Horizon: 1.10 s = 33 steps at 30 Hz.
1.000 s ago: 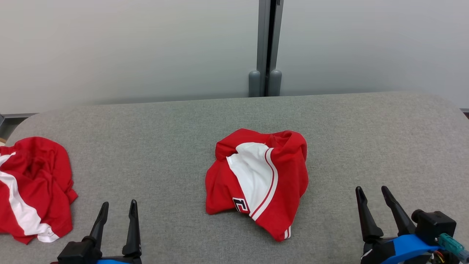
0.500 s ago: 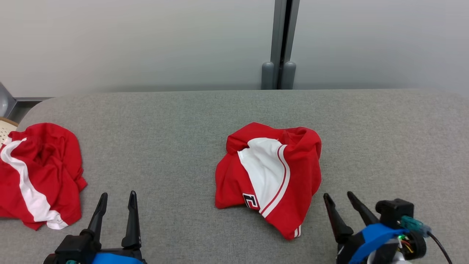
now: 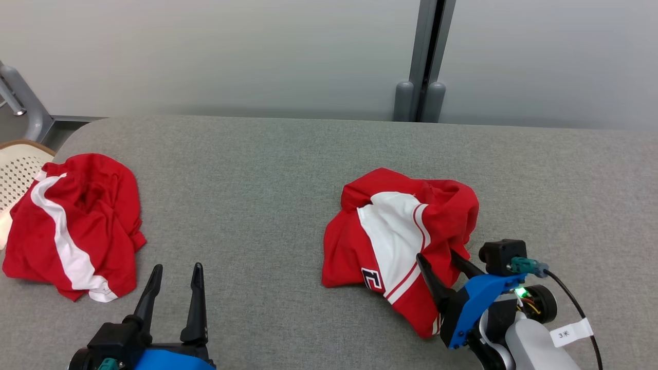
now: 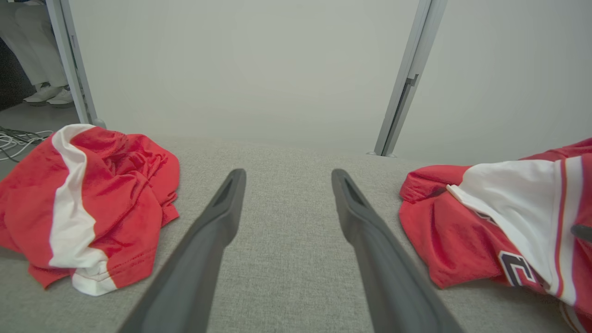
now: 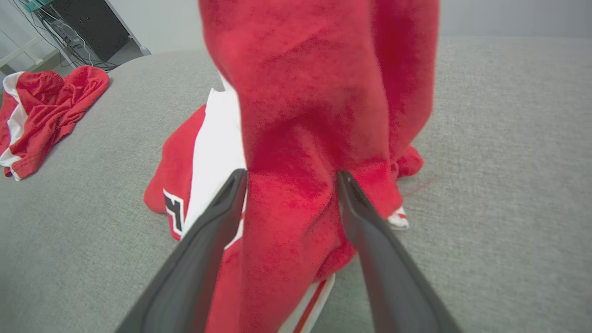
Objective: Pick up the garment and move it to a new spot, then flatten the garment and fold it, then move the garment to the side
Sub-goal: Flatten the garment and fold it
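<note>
On the grey worktop (image 3: pixel 267 169), right of centre, the garment (image 3: pixel 390 231) lies in a crumpled heap, red with a broad white panel edged by a thin red stripe and a dark-outlined mark near its front edge. At its near right edge sits the right claw (image 3: pixel 436 254), its two dark fingers spread wide and overlapping the cloth. From that wrist, a raised fold of red fabric stands between the fingers (image 5: pixel 217 217), which flank it on both sides without pinching it, so the claw is released rather than clenched. The garment's striped hem lies on the worktop below the fold. The left claw (image 3: pixel 177 266) hangs over bare worktop at the near left, fingers parted and empty, pointing away from the robot. It is well apart from the garment and sits between it and a second garment (image 3: pixel 77 221), also red with a white band, which is bunched up by the worktop's left end. Beyond that end a white perforated seat (image 3: pixel 18 164) shows. A pale wall with a grey post (image 3: pixel 426 56) backs the worktop.
</note>
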### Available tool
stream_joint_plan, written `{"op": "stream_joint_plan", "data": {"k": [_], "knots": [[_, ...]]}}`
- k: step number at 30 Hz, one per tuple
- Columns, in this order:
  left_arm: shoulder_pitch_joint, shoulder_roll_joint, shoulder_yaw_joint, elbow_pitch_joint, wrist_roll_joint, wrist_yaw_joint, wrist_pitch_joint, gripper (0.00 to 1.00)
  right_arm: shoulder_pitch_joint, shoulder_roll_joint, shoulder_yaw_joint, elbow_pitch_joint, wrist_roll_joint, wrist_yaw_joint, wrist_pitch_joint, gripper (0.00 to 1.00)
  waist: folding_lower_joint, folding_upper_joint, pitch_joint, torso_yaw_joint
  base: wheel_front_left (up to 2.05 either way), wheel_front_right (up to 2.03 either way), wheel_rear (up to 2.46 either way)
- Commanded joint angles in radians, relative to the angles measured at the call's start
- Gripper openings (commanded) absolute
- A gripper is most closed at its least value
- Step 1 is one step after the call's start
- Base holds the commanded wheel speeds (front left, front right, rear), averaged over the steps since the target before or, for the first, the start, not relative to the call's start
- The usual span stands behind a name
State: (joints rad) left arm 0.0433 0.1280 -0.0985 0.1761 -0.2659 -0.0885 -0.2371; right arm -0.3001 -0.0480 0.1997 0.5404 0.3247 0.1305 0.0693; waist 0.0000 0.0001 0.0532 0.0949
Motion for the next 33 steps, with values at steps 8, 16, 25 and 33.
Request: {"op": "stream_joint_plan", "data": {"k": [8,16,25,33], "knots": [[-0.016,0.002,-0.009,-0.007,-0.013,0.008,0.006,1.00,-0.119,-0.004,0.025,0.180,-0.083,0.000,0.014,1.00,0.0000,-0.0001,0.003,0.029,0.00,0.00,0.00],[-0.025,0.002,-0.010,-0.006,-0.022,0.015,0.003,1.00,-0.189,-0.004,0.000,0.268,-0.089,0.000,-0.009,0.00,0.0000,-0.0001,0.012,0.041,0.00,0.00,0.00],[-0.012,0.010,-0.003,-0.013,-0.029,0.024,-0.004,1.00,-0.272,-0.004,0.020,0.163,-0.033,0.000,-0.078,0.00,0.0000,-0.0001,-0.003,0.031,0.00,0.00,0.00],[-0.026,0.016,-0.005,-0.029,-0.031,0.027,-0.011,1.00,-0.434,-0.004,0.131,-0.039,0.011,0.000,-0.065,0.00,0.0000,-0.0001,-0.001,0.014,0.00,0.00,0.00]]}}
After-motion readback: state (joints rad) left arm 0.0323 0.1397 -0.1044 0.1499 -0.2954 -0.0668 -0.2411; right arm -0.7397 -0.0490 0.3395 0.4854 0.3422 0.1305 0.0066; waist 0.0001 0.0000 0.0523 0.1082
